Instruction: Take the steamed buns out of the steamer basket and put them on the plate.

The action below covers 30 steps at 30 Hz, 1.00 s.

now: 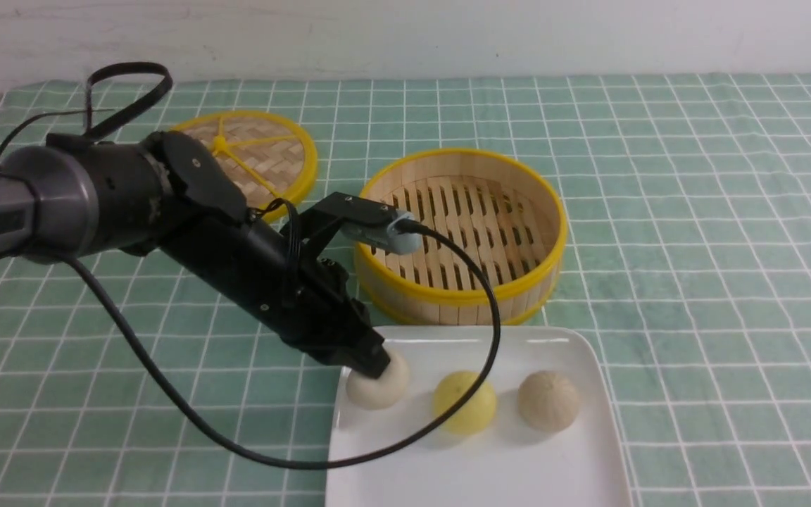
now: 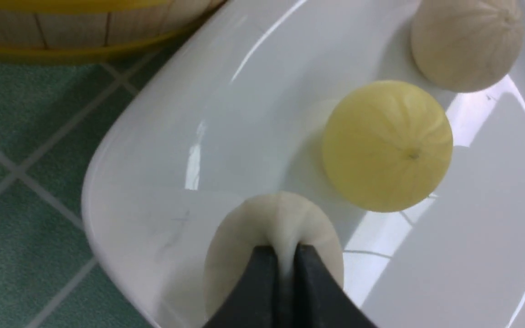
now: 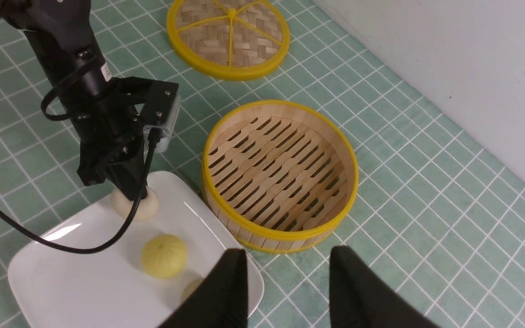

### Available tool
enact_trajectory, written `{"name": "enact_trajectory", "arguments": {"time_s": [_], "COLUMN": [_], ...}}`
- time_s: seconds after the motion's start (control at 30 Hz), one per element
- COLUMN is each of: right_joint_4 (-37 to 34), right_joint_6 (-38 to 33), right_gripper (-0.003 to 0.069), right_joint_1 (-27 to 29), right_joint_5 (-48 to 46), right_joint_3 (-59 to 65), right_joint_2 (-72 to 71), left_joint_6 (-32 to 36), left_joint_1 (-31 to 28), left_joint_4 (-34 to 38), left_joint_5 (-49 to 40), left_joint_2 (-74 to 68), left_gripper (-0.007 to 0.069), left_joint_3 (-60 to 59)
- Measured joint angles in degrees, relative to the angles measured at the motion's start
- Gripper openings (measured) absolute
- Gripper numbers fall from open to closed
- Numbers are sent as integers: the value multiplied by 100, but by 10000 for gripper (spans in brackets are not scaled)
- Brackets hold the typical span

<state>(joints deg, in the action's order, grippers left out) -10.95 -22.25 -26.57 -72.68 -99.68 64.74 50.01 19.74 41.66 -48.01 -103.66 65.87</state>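
Cream dough bulges around the tips of the left gripper (image 1: 370, 365) in the front view. There the pale bun (image 1: 379, 387) sits at the far-left corner of the plate (image 1: 518, 472), close to its rim; whether it rests fully on the glaze or hangs just above it I cannot tell. The yellow bun (image 1: 465, 403) lies to its right and the beige bun (image 1: 548, 401) further right, all three apart. The steamer basket (image 1: 441, 310) just beyond the plate is empty, and the lid (image 1: 265, 151) lies on the green checked tablecloth (image 1: 694, 211) at the far left. The step in hand, as I judge it, is setting down the last bun. The jaws should part slowly once the bun's weight is on the plate, then lift straight up, so the soft skin does not cling and get dragged toward the rim, where it could roll off. In the left wrist view the two black fingers (image 2: 255, 287) stand almost together, clenched on a raised fold of that bun's top and touching nothing else. In the right wrist view the right gripper (image 3: 288, 269) hovers above the cloth by the basket's near side, jaws parted with a clear gap, gripping nothing and touching nothing.
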Motion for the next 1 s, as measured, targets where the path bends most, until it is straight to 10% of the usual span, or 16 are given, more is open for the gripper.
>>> {"name": "enact_trajectory", "arguments": {"time_s": [0.63, 1.0], "right_joint_4": [-9, -11], "right_joint_6": [0, 0], "right_gripper": [265, 264], "right_joint_1": [0, 0], "right_joint_5": [0, 0], "right_joint_3": [0, 0], "right_joint_2": [0, 0], "left_joint_6": [-5, -17], "left_joint_1": [0, 0], "left_joint_4": [114, 114], "left_joint_5": [-197, -252], "left_joint_2": [0, 1026], "left_gripper": [362, 380], "left_joint_3": [0, 597]}}
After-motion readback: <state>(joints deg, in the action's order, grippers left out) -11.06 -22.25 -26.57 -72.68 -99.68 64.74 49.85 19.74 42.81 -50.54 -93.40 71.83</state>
